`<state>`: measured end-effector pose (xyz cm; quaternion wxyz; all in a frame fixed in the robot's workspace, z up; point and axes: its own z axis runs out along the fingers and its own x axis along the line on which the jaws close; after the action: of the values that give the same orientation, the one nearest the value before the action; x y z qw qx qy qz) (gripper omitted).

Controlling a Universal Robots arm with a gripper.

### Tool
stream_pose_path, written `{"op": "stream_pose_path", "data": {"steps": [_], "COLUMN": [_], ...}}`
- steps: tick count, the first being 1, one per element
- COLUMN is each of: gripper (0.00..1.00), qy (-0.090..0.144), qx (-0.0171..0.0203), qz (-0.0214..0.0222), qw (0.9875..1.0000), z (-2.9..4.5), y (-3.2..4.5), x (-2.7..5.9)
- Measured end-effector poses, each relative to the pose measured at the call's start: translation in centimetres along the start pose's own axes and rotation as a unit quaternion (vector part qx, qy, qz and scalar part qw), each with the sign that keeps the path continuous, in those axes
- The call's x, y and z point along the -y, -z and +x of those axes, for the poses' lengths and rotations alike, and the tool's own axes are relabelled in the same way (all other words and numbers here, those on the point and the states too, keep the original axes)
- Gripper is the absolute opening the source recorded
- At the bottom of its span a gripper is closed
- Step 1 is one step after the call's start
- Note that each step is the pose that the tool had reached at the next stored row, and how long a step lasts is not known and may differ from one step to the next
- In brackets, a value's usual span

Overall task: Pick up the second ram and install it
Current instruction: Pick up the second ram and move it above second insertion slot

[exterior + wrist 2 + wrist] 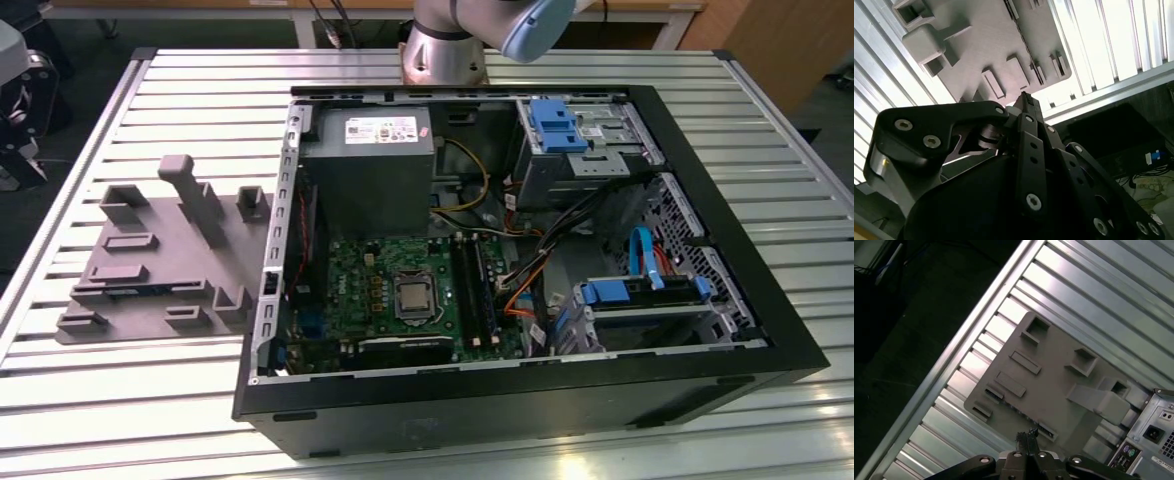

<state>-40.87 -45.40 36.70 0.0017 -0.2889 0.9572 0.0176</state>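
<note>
Exterior view: the second ram [160, 290], I judge, stands on edge in the gray holder [160, 225], to the exterior view's left of the case [534, 405]. In the first wrist view my tool [1027, 436] hovers near one end of it, closed and empty.

exterior view: high up, angled down over open pc case [534, 400] and grey jig [160, 265]. both wrist views peer past gripper [1027, 436] [1025, 97], closer, onto same jig.

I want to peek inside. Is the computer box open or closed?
Open. The computer case lies uncovered, its green motherboard showing inside.
</note>
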Motion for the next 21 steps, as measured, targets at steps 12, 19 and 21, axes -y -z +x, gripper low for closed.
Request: {"op": "stream_pose_path", "data": {"steps": [12, 19, 21], "gripper": [0.11, 0.11, 0.11], "qy": [0.021, 0.034, 0.038], "qx": [-0.0007, -0.0011, -0.0013], "qz": [-0.0003, -0.0005, -0.0005], "qw": [0.9998, 0.9994, 0.9993], "z": [0.00, 0.00, 0.00], "y": [0.00, 0.00, 0.00], "x": [0.00, 0.00, 0.00]}}
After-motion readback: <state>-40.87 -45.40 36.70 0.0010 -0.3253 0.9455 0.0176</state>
